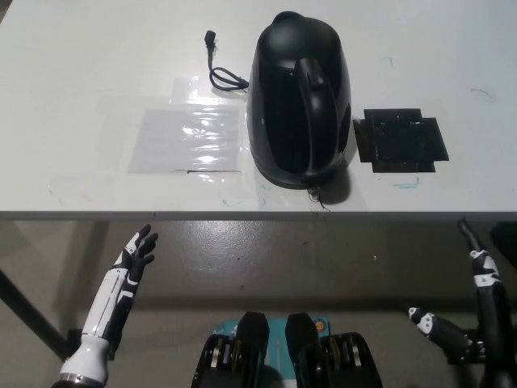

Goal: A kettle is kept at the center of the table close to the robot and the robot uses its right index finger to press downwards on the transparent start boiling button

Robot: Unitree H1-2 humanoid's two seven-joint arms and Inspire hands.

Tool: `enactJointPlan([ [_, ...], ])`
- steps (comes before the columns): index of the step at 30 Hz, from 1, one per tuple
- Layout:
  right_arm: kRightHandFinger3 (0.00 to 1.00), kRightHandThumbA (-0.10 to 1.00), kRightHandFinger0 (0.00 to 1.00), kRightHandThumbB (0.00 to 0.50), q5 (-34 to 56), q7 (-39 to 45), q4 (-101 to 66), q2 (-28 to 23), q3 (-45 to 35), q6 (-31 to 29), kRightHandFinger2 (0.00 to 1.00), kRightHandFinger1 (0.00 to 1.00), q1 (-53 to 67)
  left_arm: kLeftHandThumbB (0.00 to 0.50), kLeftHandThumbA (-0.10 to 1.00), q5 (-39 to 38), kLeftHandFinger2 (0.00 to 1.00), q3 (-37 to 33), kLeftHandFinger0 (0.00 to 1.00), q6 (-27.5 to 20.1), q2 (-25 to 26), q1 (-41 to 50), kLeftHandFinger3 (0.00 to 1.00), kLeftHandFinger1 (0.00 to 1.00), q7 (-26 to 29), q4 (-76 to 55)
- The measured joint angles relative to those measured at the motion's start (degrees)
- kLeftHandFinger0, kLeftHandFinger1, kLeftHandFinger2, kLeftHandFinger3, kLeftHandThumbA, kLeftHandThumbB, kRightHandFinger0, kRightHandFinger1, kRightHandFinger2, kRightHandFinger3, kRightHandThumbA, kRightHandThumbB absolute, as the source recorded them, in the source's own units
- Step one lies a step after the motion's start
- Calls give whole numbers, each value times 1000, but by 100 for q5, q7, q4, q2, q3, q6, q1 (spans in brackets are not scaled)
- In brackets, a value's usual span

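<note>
Black kettle (300, 101) stands upright at upper centre of the frame on the white table (81, 65), handle toward the bottom edge, near the table's front rim. A cord (222, 73) trails off its upper-left side. The transparent button cannot be made out from this angle; it is presumably somewhere along the handle, but nothing settles where. Clear plastic sheet (187, 137) lies to the kettle's left, a dark square pad (401, 140) just to its right. Right hand (477, 315) sits at the lower right of the frame, below the table edge and well apart from the kettle; one finger points up, another juts out to the left, nothing held, fingers apart. Left hand (136, 257) rests at lower left, also below the table edge, fingers spread and empty. The scene fits either a hand on its way to the button or one drawn back after a press, and whether the button is down cannot be read. Risks for any press, as judged: the hand must clear the table rim on its way up, and a low approach would catch the edge. Black finger over black kettle gives poor contrast, so the tip could land on the handle instead of the button. An off-axis push could slide or tip the kettle. The pad lies on the approach side and could be nudged.
</note>
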Motion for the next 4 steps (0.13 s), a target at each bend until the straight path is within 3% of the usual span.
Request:
enactJointPlan([
  [4, 1000, 1000, 1000, 247, 59, 123, -3, 75, -88, -3, 1000, 1000, -61, 179, 1000, 7, 1000, 10, 1000, 0, 0, 7, 1000, 1000, 0, 0],
])
